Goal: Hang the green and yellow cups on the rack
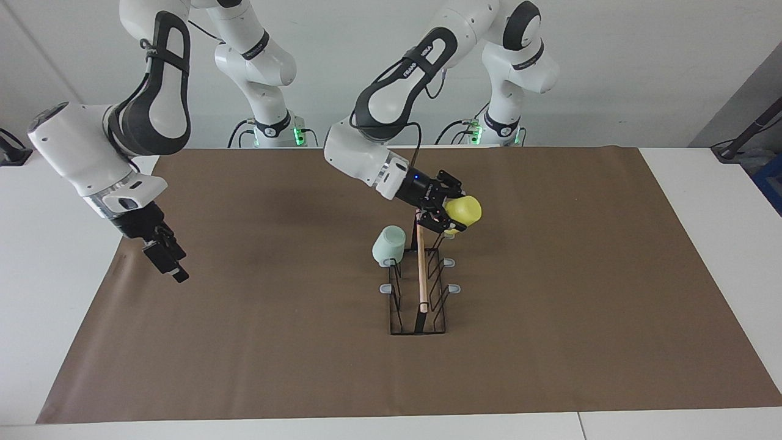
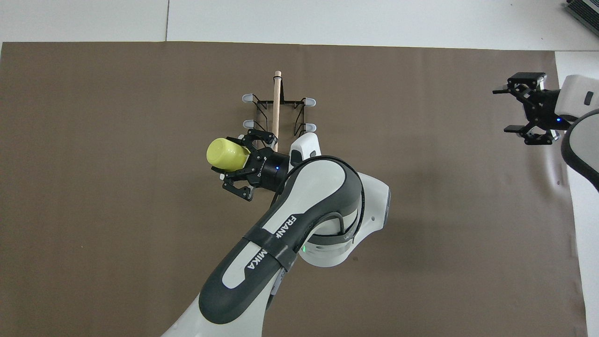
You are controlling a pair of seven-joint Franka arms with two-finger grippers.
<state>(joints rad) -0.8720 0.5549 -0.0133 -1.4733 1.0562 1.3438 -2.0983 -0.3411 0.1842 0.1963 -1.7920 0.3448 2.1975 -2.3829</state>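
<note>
The left gripper clamps the yellow cup sideways, its base pointing away from the rack; the right gripper is moving, fingers apart.

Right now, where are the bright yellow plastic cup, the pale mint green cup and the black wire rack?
Bright yellow plastic cup (image 1: 464, 209), facing view, its side.
Pale mint green cup (image 1: 389, 245), facing view, its side.
Black wire rack (image 2: 276, 100), overhead view, its wooden rod.

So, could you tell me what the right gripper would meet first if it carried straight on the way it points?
Probably the brown mat; the right gripper points steeply down with nothing under it.
</note>
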